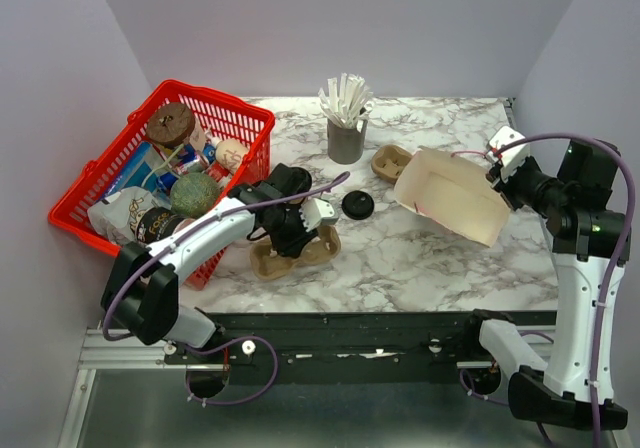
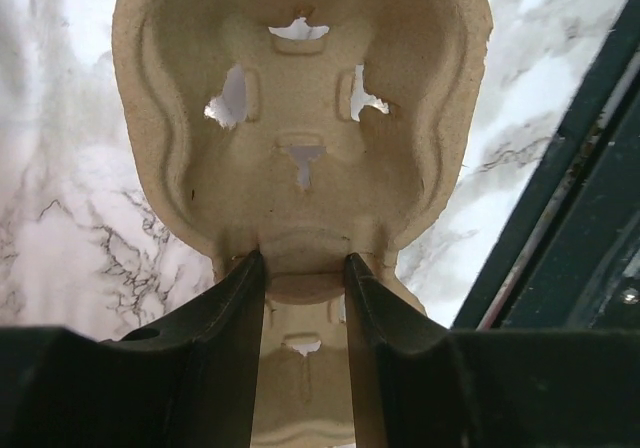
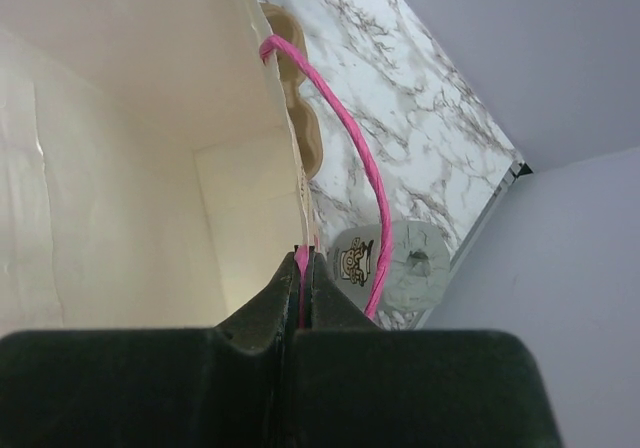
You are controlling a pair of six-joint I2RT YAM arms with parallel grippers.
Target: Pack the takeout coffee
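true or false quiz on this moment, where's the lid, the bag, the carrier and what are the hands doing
1. The black lid lies bare on the table, on no cup. True.
2. The right hand is open and empty. False: it is shut on the paper bag's edge, by the pink handle.
3. The grey cup of white sticks stands in the red basket. False: it stands on the table, outside it.
4. The fingers of the left hand straddle the near pulp carrier's narrow middle. True.
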